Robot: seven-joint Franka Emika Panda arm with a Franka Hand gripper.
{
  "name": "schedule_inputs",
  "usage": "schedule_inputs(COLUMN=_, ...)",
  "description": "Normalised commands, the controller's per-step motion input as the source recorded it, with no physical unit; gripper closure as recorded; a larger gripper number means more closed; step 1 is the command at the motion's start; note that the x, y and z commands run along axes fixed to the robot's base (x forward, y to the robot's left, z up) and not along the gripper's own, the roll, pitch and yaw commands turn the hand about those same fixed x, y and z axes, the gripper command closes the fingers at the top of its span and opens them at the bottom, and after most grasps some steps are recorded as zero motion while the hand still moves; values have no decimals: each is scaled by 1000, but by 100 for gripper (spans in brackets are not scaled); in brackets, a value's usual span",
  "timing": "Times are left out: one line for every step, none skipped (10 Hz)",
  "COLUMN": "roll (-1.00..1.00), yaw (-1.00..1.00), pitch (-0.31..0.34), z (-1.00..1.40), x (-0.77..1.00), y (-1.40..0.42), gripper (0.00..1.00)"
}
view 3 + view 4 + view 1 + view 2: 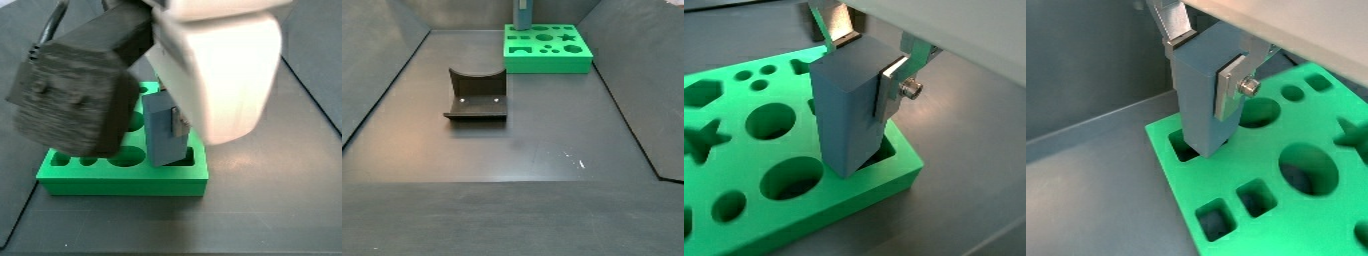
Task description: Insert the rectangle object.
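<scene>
The rectangle object (851, 110) is a slim grey-blue block. It stands upright with its lower end over the edge of a rectangular hole at a corner of the green board (838, 195). My gripper (865, 75) is shut on the block's upper part, one silver finger (894, 88) flat against a side face and the other at the far top edge. Both wrist views show this grip (1204, 80). In a side view the block (163, 130) is held at the board's surface under the arm. In a side view the block (521, 15) rises above the board (547, 62) at the far end.
The board has several other cut-outs: round holes (771, 120), a star (700, 138) and square holes (1256, 197). The dark fixture (476, 95) stands on the floor in mid-field. Grey walls enclose the floor close behind the board.
</scene>
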Motion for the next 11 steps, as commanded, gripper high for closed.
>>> schedule_inputs(roll=20, yaw=-1000, pitch=0, z=-211, x=0, y=0, gripper=100)
schedule_inputs(roll=0, yaw=-1000, pitch=0, z=-71, x=57, y=-11, gripper=100)
schedule_inputs(roll=0, yaw=-929, pitch=0, z=-37, x=143, y=-34, gripper=100)
schedule_inputs(roll=10, yaw=-763, pitch=0, z=-129, x=326, y=-49, gripper=100)
schedule_inputs(roll=197, yaw=-626, pitch=50, z=-86, x=286, y=0, gripper=100)
schedule_inputs(roll=49, yaw=0, pitch=0, z=-269, x=0, y=0, gripper=100)
schedule_inputs(roll=-136, yaw=0, pitch=-129, z=-500, x=0, y=-66, gripper=100)
schedule_inputs(roll=-211, yaw=0, pitch=-96, z=-397, x=0, y=-146, gripper=100)
schedule_inputs(roll=-267, yaw=0, pitch=-73, z=-286, x=-14, y=-69, gripper=100)
schedule_inputs(roll=-289, yaw=0, pitch=-69, z=-277, x=0, y=-63, gripper=100)
schedule_inputs(roll=-74, yaw=-123, pitch=-11, z=-451, x=240, y=-11, gripper=100)
